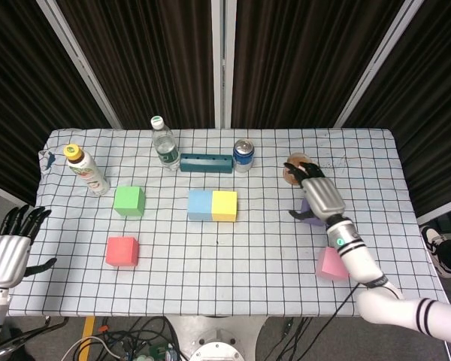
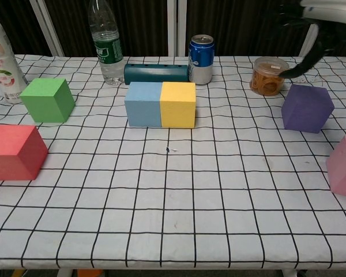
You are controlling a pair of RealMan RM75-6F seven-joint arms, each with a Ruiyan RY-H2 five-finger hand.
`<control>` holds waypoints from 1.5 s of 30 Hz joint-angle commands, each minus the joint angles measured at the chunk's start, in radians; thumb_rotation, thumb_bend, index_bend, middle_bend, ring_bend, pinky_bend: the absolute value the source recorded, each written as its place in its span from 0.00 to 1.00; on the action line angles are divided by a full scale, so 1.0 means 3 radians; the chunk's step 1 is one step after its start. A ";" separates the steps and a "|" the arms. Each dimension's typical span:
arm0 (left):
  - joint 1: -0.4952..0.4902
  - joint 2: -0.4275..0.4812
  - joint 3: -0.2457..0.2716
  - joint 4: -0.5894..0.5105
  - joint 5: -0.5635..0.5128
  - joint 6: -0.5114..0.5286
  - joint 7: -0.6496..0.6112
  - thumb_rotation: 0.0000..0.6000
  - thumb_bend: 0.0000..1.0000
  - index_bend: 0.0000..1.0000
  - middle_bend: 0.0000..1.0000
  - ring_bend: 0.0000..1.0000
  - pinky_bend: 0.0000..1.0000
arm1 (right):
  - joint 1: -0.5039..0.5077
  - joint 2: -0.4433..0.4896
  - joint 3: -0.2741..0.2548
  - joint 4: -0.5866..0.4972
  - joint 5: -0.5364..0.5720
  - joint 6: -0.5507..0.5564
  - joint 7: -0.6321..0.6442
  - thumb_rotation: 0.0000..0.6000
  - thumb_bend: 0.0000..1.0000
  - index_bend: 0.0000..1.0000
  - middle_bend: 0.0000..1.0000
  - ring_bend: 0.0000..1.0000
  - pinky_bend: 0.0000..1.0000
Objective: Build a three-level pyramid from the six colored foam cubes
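table [image 1: 210, 256], checked cloth. blue cube [image 1: 200, 204] and yellow cube [image 1: 225, 205]: touching side by side, mid-table toward the far edge. green cube [image 1: 128, 201]: left of the pair, apart. red cube [image 1: 122, 251]: near the left edge, toward the front. purple cube [image 2: 307, 107]: right side, mostly under the right hand in the head view. pink cube [image 1: 331, 264]: near the front right corner. right hand [image 1: 318, 194]: above the purple cube, fingers spread, grasping nothing. left hand [image 1: 9, 247]: off the left edge, fingers released, empty. far edge: two bottles, can [image 1: 243, 155], dark teal block [image 1: 206, 162], snack tub [image 2: 269, 75].
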 commanded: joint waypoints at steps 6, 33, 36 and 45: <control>-0.0239 0.0013 -0.0017 0.0031 0.0201 -0.0182 -0.0259 1.00 0.00 0.13 0.10 0.00 0.00 | -0.0437 0.0326 -0.0158 -0.0109 -0.0235 0.0201 0.0495 1.00 0.10 0.00 0.19 0.00 0.00; -0.1654 -0.0314 -0.0441 0.0712 -0.0955 -0.2343 -0.0792 1.00 0.08 0.14 0.16 0.15 0.23 | -0.0722 0.0727 -0.0046 -0.0321 -0.0662 0.0435 0.0774 1.00 0.10 0.00 0.20 0.00 0.00; -0.1691 -0.0378 -0.0431 0.0733 -0.1057 -0.2422 -0.0746 1.00 0.08 0.14 0.16 0.15 0.24 | -0.0728 0.0724 -0.0042 -0.0288 -0.0656 0.0408 0.0798 1.00 0.10 0.00 0.20 0.00 0.00; -0.1818 -0.0658 -0.0406 0.0883 -0.1221 -0.2460 -0.0452 1.00 0.08 0.15 0.16 0.15 0.24 | -0.0757 0.0710 -0.0057 -0.0236 -0.0712 0.0367 0.0851 1.00 0.10 0.00 0.20 0.00 0.00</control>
